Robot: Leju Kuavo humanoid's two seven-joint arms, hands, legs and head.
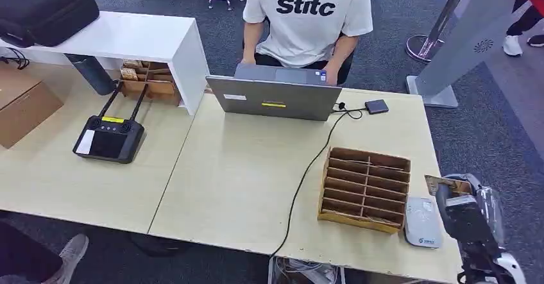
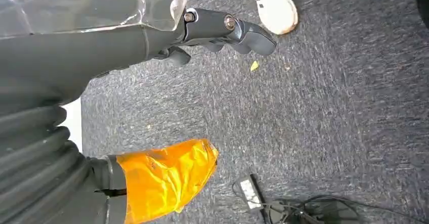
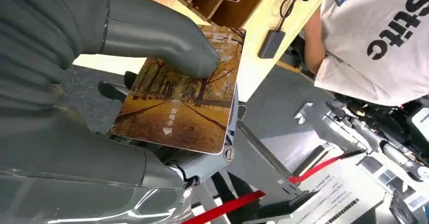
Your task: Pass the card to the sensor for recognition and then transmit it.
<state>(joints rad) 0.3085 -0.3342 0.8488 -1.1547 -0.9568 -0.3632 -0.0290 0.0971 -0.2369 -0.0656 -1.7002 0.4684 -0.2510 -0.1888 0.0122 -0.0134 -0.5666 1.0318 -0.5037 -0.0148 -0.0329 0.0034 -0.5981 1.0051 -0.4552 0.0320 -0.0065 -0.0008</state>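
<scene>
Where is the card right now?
The card is pinched in the robot's right hand, off the table's right edge, just beside the white sensor and the wooden slotted box.

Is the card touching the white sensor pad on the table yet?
Apart. In the head view the right hand holds the card up past the table edge, beside the sensor pad, with a gap between them.

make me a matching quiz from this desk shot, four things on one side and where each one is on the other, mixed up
Things:
1. card
2. sensor
3. wooden sorter
4. remote controller

Places:
A. on the far left table
B. flat on the table at its right end, beside the sorter
C. in the right hand, under the thumb
D. on the table between the black cable and the sensor

Pairs: 1-C, 2-B, 3-D, 4-A
</scene>
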